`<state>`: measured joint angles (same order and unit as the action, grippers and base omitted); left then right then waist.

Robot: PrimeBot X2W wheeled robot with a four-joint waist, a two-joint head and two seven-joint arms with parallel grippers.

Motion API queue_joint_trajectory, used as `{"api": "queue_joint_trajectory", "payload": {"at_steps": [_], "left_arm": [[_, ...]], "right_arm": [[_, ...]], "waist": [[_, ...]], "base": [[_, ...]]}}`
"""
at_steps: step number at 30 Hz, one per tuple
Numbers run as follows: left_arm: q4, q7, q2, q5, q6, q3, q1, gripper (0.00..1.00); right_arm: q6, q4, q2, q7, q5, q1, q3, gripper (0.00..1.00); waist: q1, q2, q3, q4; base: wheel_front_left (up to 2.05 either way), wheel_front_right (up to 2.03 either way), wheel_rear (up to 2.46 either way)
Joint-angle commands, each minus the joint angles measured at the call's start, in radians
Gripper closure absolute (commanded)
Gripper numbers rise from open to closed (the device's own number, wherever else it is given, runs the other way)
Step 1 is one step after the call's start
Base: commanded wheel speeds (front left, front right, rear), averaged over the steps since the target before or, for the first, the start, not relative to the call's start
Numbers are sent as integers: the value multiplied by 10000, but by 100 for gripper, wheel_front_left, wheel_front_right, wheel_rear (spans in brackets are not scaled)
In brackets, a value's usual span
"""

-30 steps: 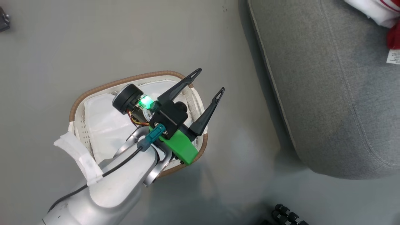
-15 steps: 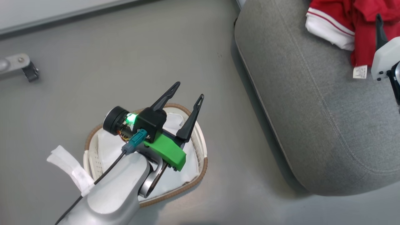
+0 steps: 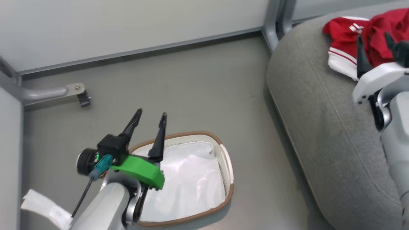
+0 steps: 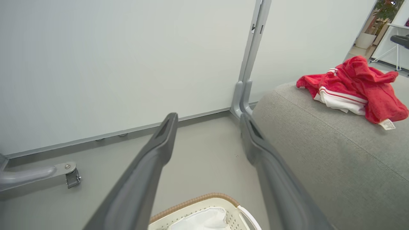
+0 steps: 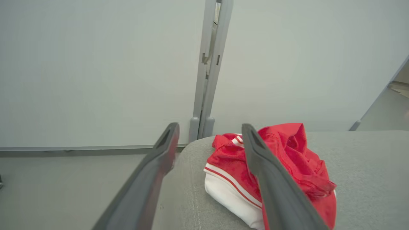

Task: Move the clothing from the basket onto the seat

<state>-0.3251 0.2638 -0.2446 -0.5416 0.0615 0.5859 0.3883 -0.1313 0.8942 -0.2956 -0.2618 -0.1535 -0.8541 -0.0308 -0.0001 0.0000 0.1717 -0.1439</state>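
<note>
Up on the seat, the clothing lies just ahead of your right gripper, spread and empty; your left gripper, spread too, hangs over the basket, well apart.

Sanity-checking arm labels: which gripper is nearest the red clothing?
The right gripper, white-housed, open and pointed at the clothing on the seat; the green-mounted left gripper is by the basket.

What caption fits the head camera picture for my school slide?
Red clothing heaped on the grey seat, white-lined basket on the floor, left gripper and right gripper both open.
</note>
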Motion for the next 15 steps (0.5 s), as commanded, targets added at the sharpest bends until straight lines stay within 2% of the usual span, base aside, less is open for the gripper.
{"api": "queue_joint_trajectory", "payload": {"at_steps": [1, 8, 15], "left_arm": [[62, 5, -52, 93, 67, -258, -388, 0], [405, 8, 60, 302, 143, -1666, -1865, 0], [829, 8, 377, 507, 160, -2785, -3320, 0]], "right_arm": [[11, -309, 139, -46, 2, 528, 90, 0], [11, -2674, 1213, -47, 400, 2912, 671, 0], [11, -4726, 2239, -49, 787, 5393, 1293, 0]], "waist": [[1, 0, -750, 787], [1, 0, -1136, 1280], [1, 0, -1417, 1477]], "base": [[0, 0, 0], [0, 0, 0], [0, 0, 0]]}}
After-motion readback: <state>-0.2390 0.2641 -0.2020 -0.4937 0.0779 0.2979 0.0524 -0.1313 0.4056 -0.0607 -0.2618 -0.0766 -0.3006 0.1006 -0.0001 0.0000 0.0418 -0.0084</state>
